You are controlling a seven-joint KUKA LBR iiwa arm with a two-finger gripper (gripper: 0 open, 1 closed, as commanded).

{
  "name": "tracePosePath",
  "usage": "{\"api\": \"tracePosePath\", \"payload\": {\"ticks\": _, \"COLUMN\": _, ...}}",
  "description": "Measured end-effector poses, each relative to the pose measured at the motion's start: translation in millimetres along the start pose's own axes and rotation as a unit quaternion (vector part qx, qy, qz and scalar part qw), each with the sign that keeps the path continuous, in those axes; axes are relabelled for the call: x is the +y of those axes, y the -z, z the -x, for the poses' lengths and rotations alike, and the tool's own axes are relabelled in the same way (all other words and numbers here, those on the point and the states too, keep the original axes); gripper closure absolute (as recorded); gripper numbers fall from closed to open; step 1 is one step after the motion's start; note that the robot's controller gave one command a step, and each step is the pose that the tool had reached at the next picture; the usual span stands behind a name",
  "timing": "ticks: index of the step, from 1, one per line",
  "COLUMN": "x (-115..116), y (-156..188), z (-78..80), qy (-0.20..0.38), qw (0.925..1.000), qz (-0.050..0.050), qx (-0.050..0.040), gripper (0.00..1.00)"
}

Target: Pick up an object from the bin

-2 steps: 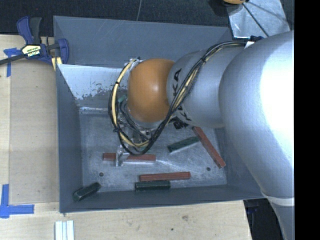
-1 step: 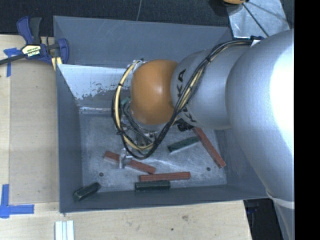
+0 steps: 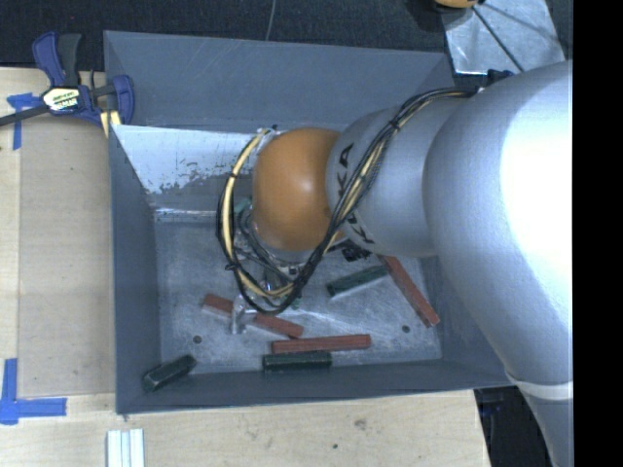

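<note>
Your hand (image 3: pixel 238 317) hangs over a red-brown stick (image 3: pixel 277 327). You cannot tell if the hand is clenched. The thin, flat stick might slip away.

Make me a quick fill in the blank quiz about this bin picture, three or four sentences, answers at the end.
1. The arm enters the bin from the view's ____ side.
2. The rounded cover above the claw is coloured ____.
3. The claw is low over a flat stick whose colour is ____.
4. The dark block lies alone in the bin's corner at the view's lower ____.

Missing words: right, orange, reddish-brown, left.
</note>
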State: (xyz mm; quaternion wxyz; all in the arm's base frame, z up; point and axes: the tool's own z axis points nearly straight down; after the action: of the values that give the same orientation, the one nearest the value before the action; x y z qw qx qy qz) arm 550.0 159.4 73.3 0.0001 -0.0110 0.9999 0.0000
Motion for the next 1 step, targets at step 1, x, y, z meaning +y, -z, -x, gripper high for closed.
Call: {"api": "tracePosePath", "payload": {"ticks": 1, "x": -3.6, "y": 4.1, "z": -8.7, "qy": -0.111, "qw": 0.9937, "qz": 0.005, "qx": -0.0133, "gripper": 1.0}}
